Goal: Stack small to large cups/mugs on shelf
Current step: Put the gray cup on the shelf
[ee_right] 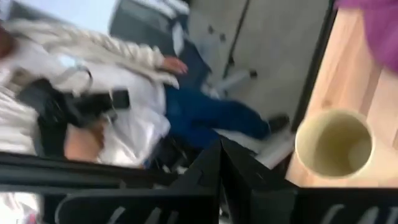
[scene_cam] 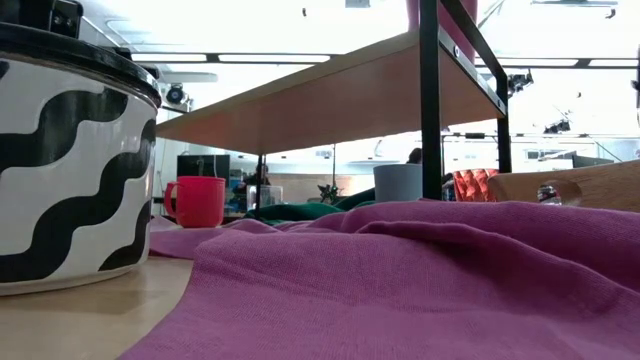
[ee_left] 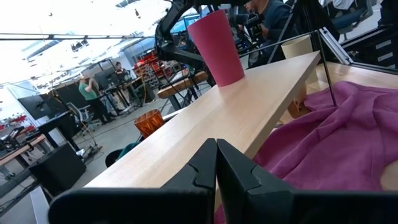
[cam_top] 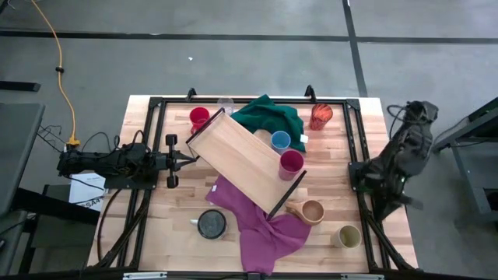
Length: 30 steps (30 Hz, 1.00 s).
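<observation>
Nearest, at the bench's (cam_top: 156,225) front edge: a black cup (cam_top: 211,224) with a wavy black-and-white wall, upright, left of a magenta cloth (cam_top: 261,229). An olive-beige cup (cam_top: 348,236) stands at the front right corner, mouth up; the right wrist view looks down into it, with a seated person beyond the bench edge. A tan mug (cam_top: 311,211) sits just behind it, beside the cloth and close to the shelf's near end.

Item, shelf (cam_top: 237,159): long light wooden board on thin black frame ends, standing mid-bench. Its long axis runs diagonally, from the far left near the red mug to the near right by the tan mug. The near end stands on the magenta cloth. A magenta cup (cam_top: 291,163) stands upright on the board's right edge towards the near end.

Item, blue cup (cam_top: 280,141): upright, just beside the shelf's far side, touching a green cloth (cam_top: 271,118).

Item, left end effector (cam_top: 189,159): fingers pressed together, gripping nothing, pointing along the bench at the shelf's left long edge, near its far end.

Item, right end effector (ee_right: 219,162): fingers closed, empty, arm folded at the bench's right edge.

Farthest row: red mug (cam_top: 199,118), clear glass (cam_top: 226,105) at the shelf's far corner, orange patterned cup (cam_top: 320,116) far right, all upright.
</observation>
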Each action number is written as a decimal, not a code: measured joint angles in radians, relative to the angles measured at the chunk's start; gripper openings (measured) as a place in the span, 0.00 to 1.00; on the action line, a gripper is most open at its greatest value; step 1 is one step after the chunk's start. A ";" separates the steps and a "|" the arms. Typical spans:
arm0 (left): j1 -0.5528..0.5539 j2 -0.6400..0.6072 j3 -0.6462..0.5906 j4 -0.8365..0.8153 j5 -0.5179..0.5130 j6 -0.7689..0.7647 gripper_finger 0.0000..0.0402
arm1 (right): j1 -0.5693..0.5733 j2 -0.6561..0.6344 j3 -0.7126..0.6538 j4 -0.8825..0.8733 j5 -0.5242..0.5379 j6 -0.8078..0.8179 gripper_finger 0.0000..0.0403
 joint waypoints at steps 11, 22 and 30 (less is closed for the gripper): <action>0.000 0.000 0.000 0.000 0.000 0.000 0.00 | 0.325 0.220 0.001 0.040 0.187 -0.054 0.00; 0.000 0.000 0.000 0.000 0.000 0.000 0.00 | 0.401 0.444 0.111 -0.064 0.352 -0.127 0.00; 0.000 0.000 0.000 0.000 0.000 0.000 0.00 | 0.342 0.561 0.189 -0.143 0.363 -0.186 0.04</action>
